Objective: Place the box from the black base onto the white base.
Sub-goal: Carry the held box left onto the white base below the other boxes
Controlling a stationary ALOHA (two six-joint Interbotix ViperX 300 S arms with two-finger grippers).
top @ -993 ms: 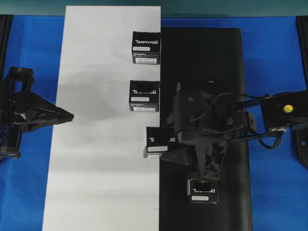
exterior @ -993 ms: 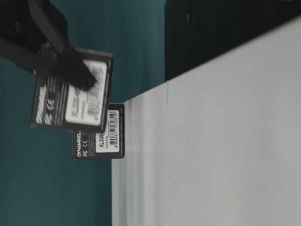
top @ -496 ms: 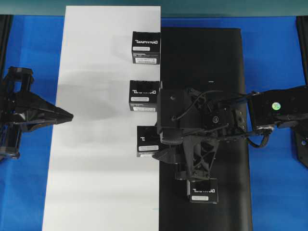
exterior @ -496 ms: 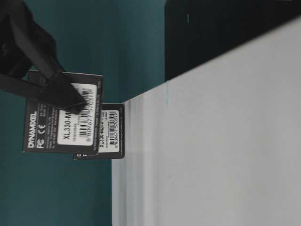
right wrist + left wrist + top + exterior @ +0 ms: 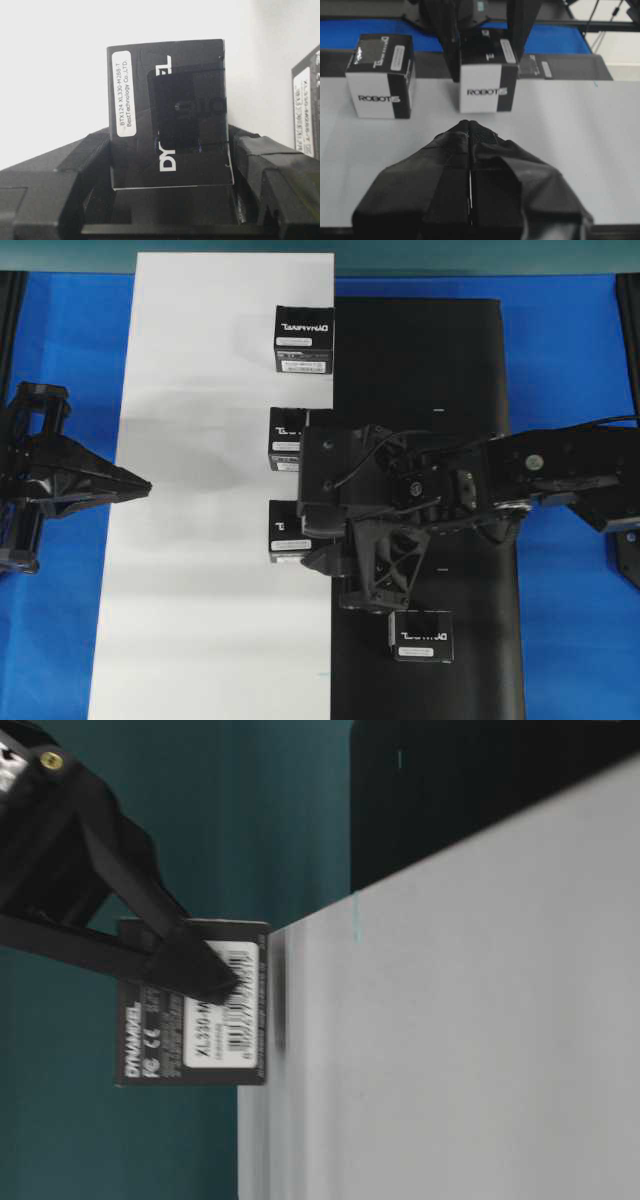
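Right gripper (image 5: 170, 150) clamping box (image 5: 285, 530), centre frame, over white base (image 5: 200, 590) for drop. Left gripper (image 5: 470, 125) clenched, parked left, clear.

Box (image 5: 286, 530) at centre: black, white lettering, white barcode label. White base (image 5: 210, 490) plain white, 9 o'clock side; black base (image 5: 440, 390) matte black with tiny light marks, 3 o'clock side. Table (image 5: 570, 360) blue. Other boxes at 12 (image 5: 303, 339) and 5 o'clock (image 5: 420, 634): black, white logos. Both grippers (image 5: 135, 483) (image 5: 300, 540) black.
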